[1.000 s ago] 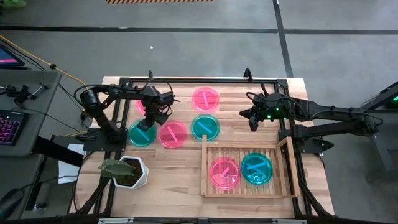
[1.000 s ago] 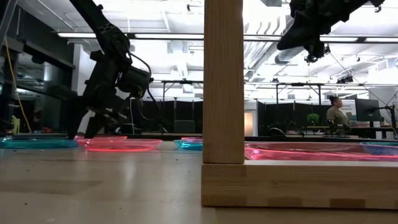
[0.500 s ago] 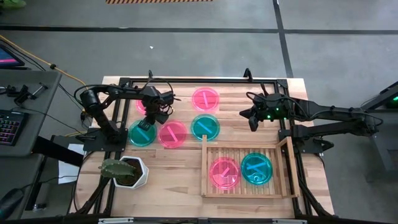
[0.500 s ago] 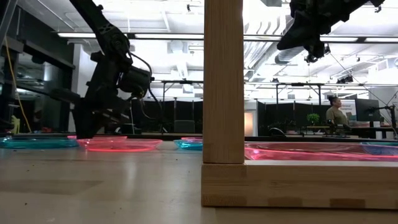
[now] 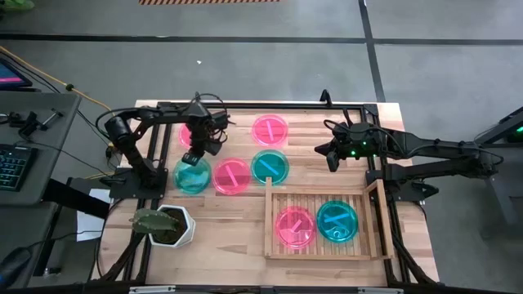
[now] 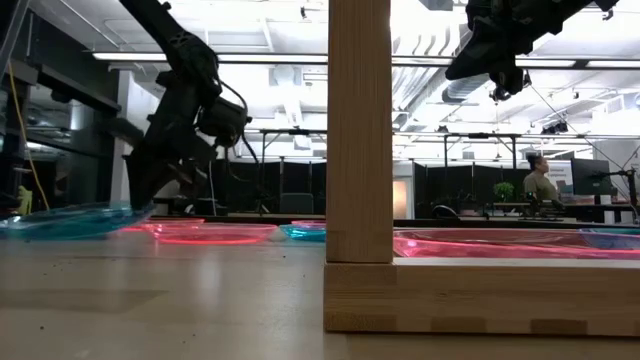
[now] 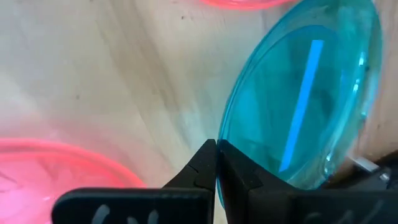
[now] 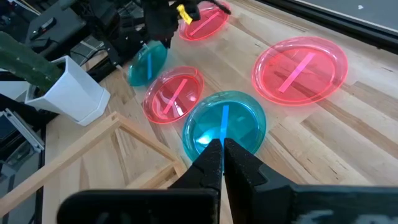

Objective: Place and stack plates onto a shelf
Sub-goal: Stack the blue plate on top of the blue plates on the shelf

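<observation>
**Edge grip for the lift to the rack**

Because two plates already lie flat inside it, the shelf (image 5: 323, 198) has room for stacking. Table (image 5: 237, 220): it bears the loose plates. Left gripper (image 5: 189, 158): its jaws are clenched on the rim of the teal plate (image 5: 193, 175), which tilts up from the wood beyond them, presumably so a thin disc can be lifted. Right gripper (image 5: 333, 163): closed on nothing, waiting near the shelf's far rim.

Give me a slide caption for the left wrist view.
Left gripper fingers pinch the rim of a teal plate, tilting it off the wooden table beside a pink plate.
</observation>
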You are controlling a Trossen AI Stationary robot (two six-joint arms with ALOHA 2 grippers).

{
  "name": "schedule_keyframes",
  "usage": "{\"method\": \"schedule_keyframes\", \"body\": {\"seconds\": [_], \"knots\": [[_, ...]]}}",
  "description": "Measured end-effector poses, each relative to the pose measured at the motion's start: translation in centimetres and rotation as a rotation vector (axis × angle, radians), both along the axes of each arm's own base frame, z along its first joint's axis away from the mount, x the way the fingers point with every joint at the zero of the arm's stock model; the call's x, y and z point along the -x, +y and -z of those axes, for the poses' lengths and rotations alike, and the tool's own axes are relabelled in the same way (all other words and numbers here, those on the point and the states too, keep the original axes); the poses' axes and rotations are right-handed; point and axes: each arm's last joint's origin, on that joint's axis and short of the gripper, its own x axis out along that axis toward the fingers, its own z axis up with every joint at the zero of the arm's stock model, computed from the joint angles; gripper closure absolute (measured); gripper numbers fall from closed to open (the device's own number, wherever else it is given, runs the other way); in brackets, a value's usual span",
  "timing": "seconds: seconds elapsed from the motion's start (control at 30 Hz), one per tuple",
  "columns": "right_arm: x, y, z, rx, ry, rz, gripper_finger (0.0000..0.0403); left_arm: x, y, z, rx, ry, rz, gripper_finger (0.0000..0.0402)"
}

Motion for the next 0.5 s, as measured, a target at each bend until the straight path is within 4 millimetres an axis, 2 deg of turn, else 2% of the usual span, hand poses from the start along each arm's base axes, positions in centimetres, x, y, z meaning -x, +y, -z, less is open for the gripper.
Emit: {"method": "schedule_keyframes", "body": {"seconds": [0.27, 0.5], "knots": [[0.0, 0.0, 0.0, 0.000, 0.000, 0.000, 0.0402, -0.9, 2.1, -3.2, -0.043, -0.050, -0.049, 0.0401], [0.0, 0.0, 0.0, -0.001, 0.000, -0.002, 0.0402, -1.4, 4.2, -7.1, -0.099, -0.102, -0.113, 0.0401]]}}
